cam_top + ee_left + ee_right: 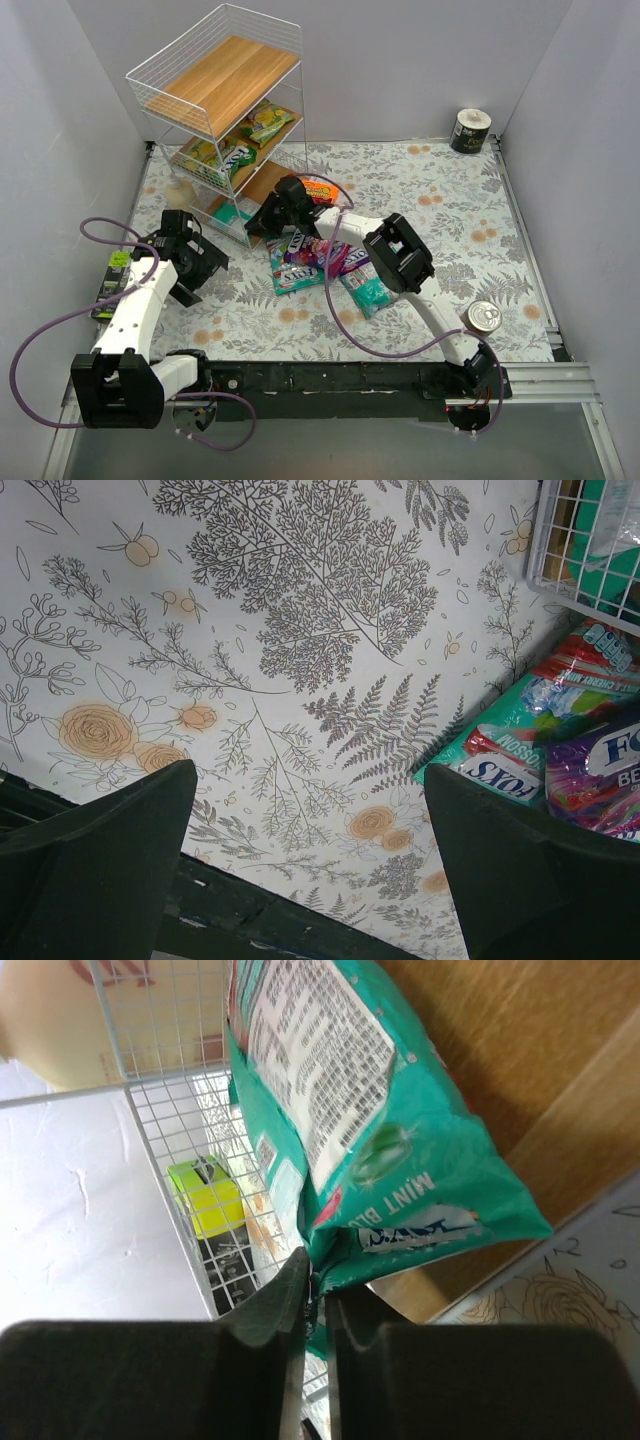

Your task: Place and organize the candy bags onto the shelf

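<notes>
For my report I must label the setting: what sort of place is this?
Probably a robot test bench staged like a shop: grey walls around a floral-patterned tabletop, and a white wire shelf with wooden tiers holding glossy candy bags.

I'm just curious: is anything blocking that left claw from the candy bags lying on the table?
Nothing visible does: only bare floral tablecloth lies between the open left gripper and the nearest teal FOX'S bag.

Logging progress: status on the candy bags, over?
Left hand open, empty. Right hand nearly shut at mint bag corner, grip unclear; bag on shelf bottom tier. Loose bags wait on table.
</notes>
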You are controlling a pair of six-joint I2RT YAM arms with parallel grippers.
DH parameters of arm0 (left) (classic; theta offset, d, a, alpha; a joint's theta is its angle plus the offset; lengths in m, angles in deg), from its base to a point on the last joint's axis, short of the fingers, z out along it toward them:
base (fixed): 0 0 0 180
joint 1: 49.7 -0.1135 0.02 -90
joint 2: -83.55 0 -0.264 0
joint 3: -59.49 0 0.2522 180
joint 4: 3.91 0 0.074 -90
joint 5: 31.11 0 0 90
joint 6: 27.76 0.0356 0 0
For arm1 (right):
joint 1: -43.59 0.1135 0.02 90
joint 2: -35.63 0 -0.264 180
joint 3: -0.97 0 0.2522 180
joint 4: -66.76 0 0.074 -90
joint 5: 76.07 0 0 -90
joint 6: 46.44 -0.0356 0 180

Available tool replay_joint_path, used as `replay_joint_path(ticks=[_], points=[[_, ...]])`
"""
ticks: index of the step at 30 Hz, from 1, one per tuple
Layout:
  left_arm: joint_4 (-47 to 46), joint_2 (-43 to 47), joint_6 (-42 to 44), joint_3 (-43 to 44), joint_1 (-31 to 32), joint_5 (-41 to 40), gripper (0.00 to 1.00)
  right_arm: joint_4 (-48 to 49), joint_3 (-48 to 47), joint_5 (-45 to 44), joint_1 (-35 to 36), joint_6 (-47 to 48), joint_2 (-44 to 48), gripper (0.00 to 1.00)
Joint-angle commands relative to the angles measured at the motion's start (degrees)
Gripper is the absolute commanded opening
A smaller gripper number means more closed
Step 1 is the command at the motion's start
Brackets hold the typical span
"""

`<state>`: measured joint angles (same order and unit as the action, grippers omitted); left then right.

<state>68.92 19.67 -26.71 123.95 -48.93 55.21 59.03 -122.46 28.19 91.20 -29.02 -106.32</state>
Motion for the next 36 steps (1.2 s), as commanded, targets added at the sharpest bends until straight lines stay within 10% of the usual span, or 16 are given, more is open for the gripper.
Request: replay_joint_path(ticks=[1,9,36], points=[[-0.2,1.2,-0.2,0.5,0.1,-0.6,0.98,-1.4,-1.6,4.4,1.0,2.8,-0.1,0.23],[-1.2,1.4,-0.2,0.0,0.1,0.4,0.98,-4.4,4.6,-0.5,0.3,8.9,8.1,0.59],[-21.3,2.7,3.5,-10.6,0.1,16.9,0.98,-20.3,45.7,-11.4,-11.0,25.2,55.5,0.66]])
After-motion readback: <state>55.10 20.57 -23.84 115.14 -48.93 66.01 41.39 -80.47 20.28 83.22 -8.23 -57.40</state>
